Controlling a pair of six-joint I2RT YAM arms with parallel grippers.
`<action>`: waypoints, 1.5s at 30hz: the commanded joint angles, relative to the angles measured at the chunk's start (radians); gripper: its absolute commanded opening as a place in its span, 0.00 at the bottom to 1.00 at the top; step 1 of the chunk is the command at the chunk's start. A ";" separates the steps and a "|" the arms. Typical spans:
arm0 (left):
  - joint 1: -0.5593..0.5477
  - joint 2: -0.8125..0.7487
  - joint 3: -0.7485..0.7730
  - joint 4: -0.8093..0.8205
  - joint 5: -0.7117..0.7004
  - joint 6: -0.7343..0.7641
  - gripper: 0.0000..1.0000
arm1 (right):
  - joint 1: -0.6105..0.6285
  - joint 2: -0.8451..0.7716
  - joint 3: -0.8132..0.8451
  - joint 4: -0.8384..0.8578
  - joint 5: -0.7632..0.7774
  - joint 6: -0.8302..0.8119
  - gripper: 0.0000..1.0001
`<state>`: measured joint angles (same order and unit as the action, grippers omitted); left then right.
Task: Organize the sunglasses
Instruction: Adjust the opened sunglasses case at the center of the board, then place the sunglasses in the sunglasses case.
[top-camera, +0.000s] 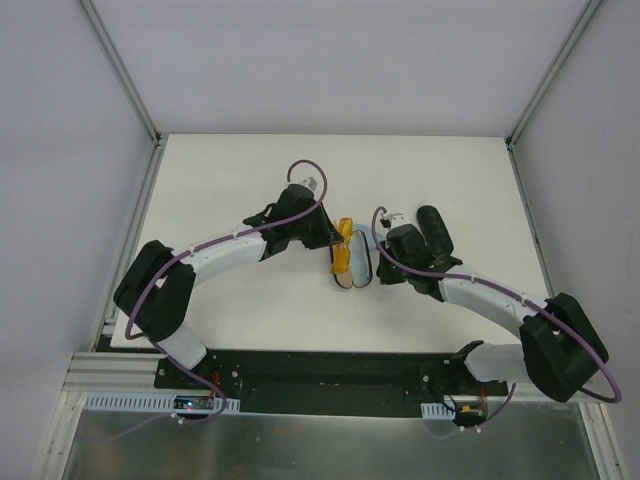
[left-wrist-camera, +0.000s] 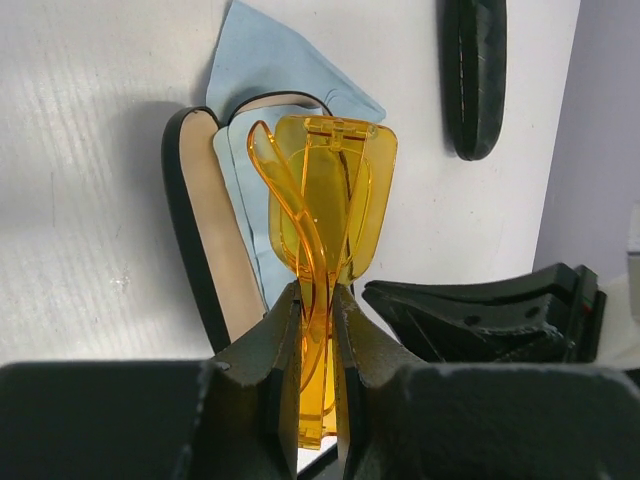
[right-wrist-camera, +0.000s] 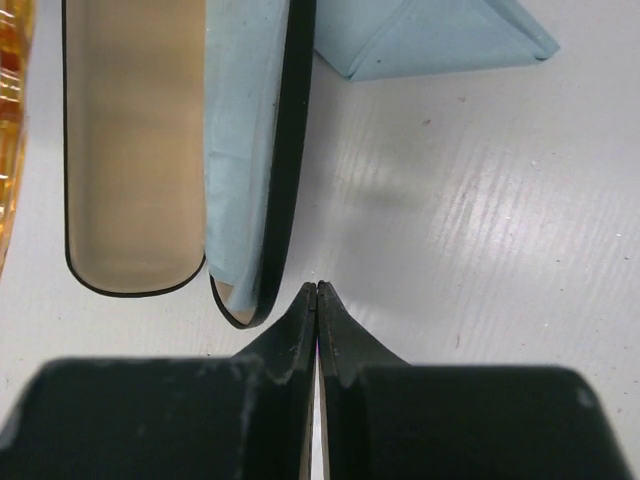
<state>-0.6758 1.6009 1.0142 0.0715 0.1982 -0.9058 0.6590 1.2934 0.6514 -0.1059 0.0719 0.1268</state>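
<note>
- Orange sunglasses (left-wrist-camera: 325, 190), folded and made of translucent plastic, sit near the middle of the tabletop (top-camera: 220, 180), at the left side of the open case.
- They are clamped between the left fingers (left-wrist-camera: 265, 370), which pinch the middle of the folded frame. The lenses stick out on either side of the tips.
- Whether the sunglasses touch the case or the tabletop cannot be told.
- Just right of them lies the open case (right-wrist-camera: 135, 150), a black oval shell with its two halves spread side by side.
- The left half shows a bare tan lining.
- The right half holds a light-blue cloth (right-wrist-camera: 240, 130).
- More light-blue fabric lies flat on the tabletop just beyond the case's right rim. Whether it is the same piece cannot be told.
- The right fingers (right-wrist-camera: 290, 330) are pressed together with nothing between them. Their tips are low over the tabletop, just beside the near end of the cloth-filled half.
- Whether those tips touch the rim cannot be told.
- Farthest right, beyond the right arm's wrist, a closed case (top-camera: 435, 228), black and oval, lies on the tabletop apart from the open one.
</note>
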 joint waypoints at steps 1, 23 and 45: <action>-0.033 0.033 0.061 0.047 -0.062 -0.028 0.00 | 0.002 -0.081 -0.027 0.003 0.095 0.010 0.00; -0.125 0.139 0.046 0.108 -0.312 -0.188 0.00 | -0.068 -0.206 -0.121 0.046 0.138 0.037 0.01; -0.159 0.244 0.101 0.111 -0.255 -0.217 0.00 | -0.085 -0.200 -0.125 0.049 0.109 0.042 0.01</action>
<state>-0.8253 1.8397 1.0866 0.1535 -0.0685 -1.0912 0.5793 1.1061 0.5259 -0.0845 0.1928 0.1543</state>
